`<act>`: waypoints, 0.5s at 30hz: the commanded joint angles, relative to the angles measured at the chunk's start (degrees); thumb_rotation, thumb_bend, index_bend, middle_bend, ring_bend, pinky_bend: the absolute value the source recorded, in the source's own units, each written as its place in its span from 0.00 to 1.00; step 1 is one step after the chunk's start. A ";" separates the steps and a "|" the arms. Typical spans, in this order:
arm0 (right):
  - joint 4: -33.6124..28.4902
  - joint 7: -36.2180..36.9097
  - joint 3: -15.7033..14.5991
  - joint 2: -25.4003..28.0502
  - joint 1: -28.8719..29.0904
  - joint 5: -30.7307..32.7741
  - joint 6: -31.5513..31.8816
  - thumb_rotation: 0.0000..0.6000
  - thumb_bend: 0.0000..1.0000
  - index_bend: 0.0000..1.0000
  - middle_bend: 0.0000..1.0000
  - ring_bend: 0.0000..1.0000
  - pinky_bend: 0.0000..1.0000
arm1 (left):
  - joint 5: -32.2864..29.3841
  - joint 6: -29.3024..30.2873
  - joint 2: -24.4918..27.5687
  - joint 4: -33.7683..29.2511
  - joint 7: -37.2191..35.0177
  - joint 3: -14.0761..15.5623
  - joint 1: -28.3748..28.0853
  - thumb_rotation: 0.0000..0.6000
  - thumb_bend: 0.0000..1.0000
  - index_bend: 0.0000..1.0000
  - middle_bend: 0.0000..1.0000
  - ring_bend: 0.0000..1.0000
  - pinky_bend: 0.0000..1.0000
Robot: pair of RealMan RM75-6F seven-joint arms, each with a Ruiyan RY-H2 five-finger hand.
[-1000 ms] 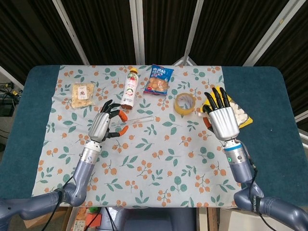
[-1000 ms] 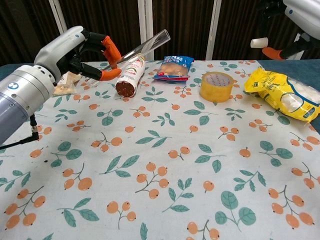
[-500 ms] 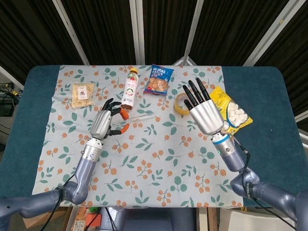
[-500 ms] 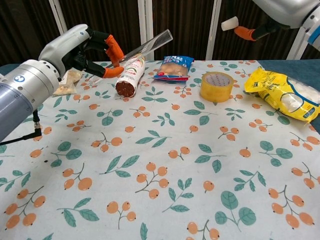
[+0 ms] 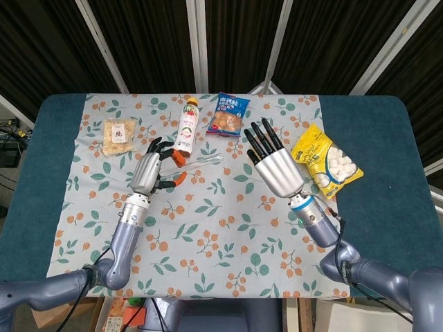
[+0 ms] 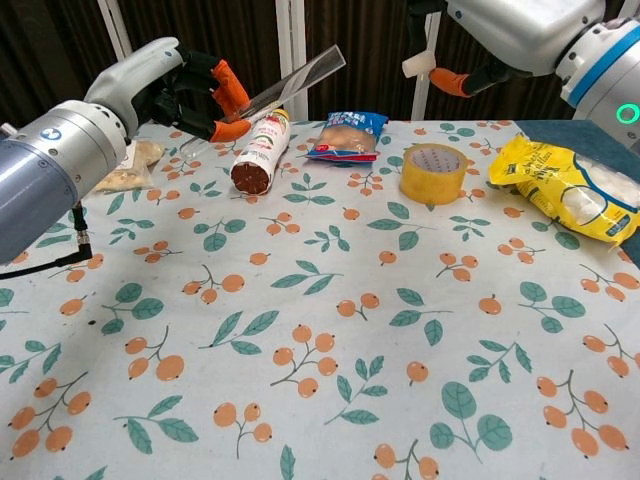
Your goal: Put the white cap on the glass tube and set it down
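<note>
Both views are brightly and evenly lit from above, with soft, faint shadows on the floral tablecloth (image 5: 228,228) and a dark backdrop behind. The head view is sharp throughout; in the chest view the near left arm (image 6: 50,180) looms large and slightly soft, with mild stretching toward the edges

Above the desk (image 6: 330,330), the left hand (image 6: 190,90) pinches the glass tube (image 6: 290,82) tilted up to the right, while the right hand (image 6: 500,35) holds the white cap (image 6: 418,65) above the tape roll (image 6: 435,172), apart from the tube's open end.
</note>
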 commanded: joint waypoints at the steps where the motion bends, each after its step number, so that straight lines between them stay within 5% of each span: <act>1: 0.33 -0.72 0.41 -0.76 1.07 0.12 -0.73 1.00 0.41 0.69 0.21 0.03 0.01 | -1.19 -0.02 -0.67 -0.45 1.49 -0.28 -0.35 1.00 0.84 0.70 0.69 0.19 0.00; 15: 2.17 -1.35 1.36 -1.82 2.66 2.22 -1.82 1.00 0.41 0.69 0.21 0.03 0.01 | -3.47 -0.16 -1.57 -1.69 4.79 -0.81 -1.19 1.00 0.84 0.70 0.69 0.19 0.00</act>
